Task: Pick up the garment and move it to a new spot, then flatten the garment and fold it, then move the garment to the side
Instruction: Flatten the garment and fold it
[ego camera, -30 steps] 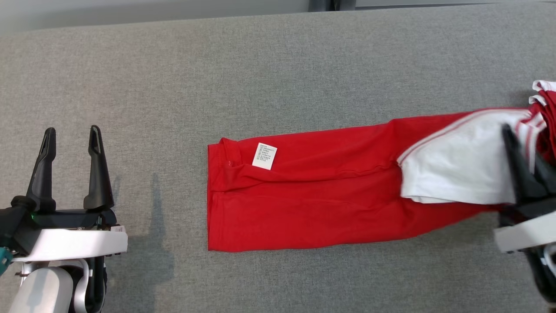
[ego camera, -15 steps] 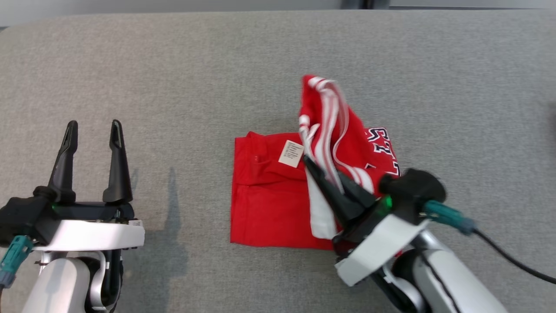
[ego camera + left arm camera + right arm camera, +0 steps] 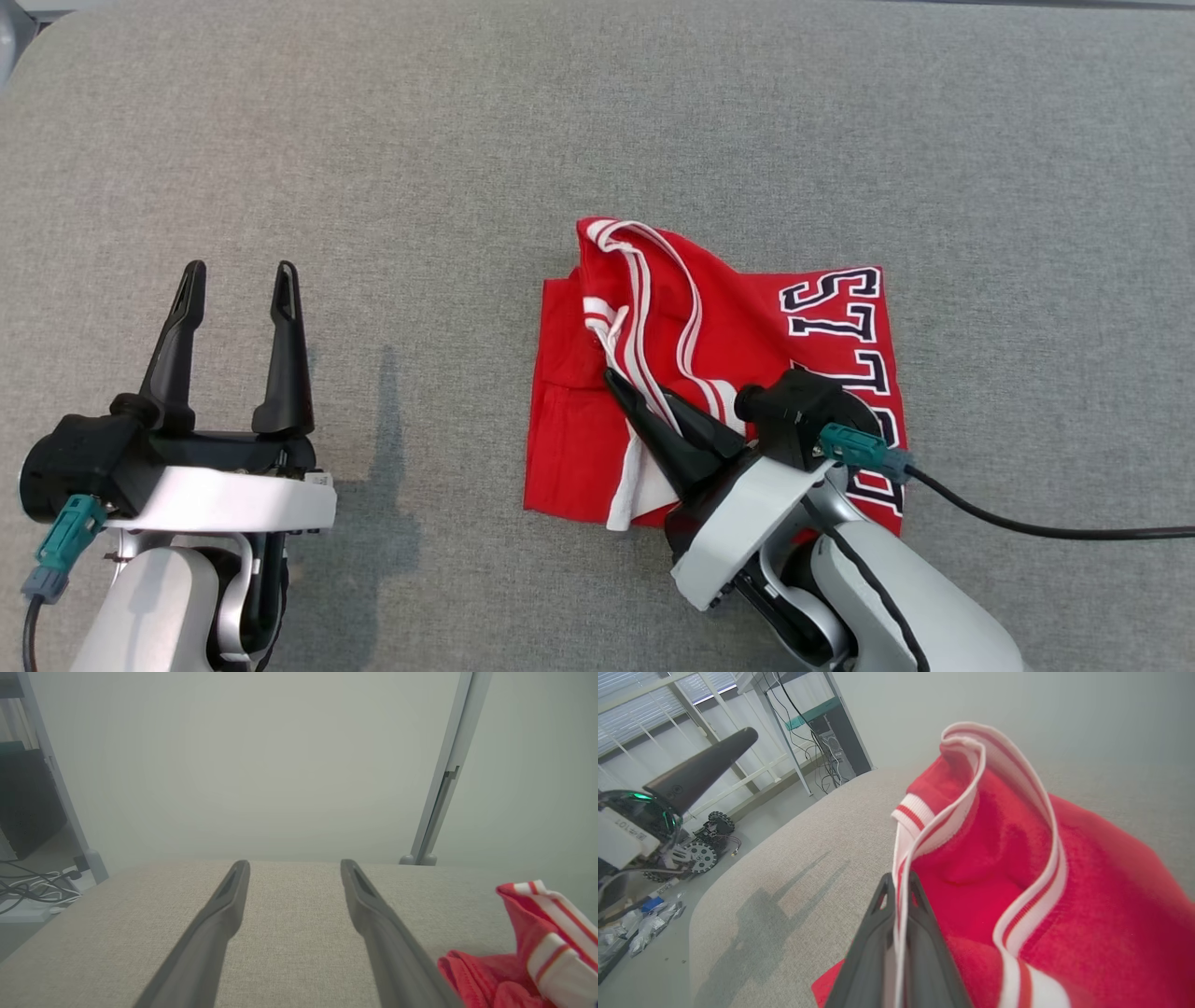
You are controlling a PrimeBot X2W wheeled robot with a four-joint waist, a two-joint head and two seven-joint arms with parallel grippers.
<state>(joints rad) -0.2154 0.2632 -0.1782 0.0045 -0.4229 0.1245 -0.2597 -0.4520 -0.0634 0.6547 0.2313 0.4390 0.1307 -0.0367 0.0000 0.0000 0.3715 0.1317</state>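
Folded red garment (image 3: 709,373) with white-and-red striped trim (image 3: 644,280) and dark-edged white lettering (image 3: 840,308), lying slightly right of centre on the grey fabric-covered table (image 3: 373,140); lower layer flat, upper layer rumpled, trimmed edge raised in a loop toward the far side. Entering from the lower right of the head view, right gripper (image 3: 639,387), fingers together and clamped on a strip of the striped trim over the left half of the garment. In the right wrist view, right gripper (image 3: 900,879) with the white trim (image 3: 901,858) pinched between its two dark fingers (image 3: 873,942), and the garment (image 3: 1087,882) heaped just beyond and to the right. Black cable (image 3: 1027,527) trailing from the right wrist across the table toward the right edge. At the lower left of the head view, left gripper (image 3: 241,271), well apart from the garment, fingers spread wide and holding nothing, above bare table, shadow cast just beside it. In the left wrist view, left gripper (image 3: 295,864) with fingers equally parted over the table (image 3: 289,914), a corner of the garment (image 3: 514,952) at the lower right, and a pale grey post (image 3: 444,779) beyond the far edge.
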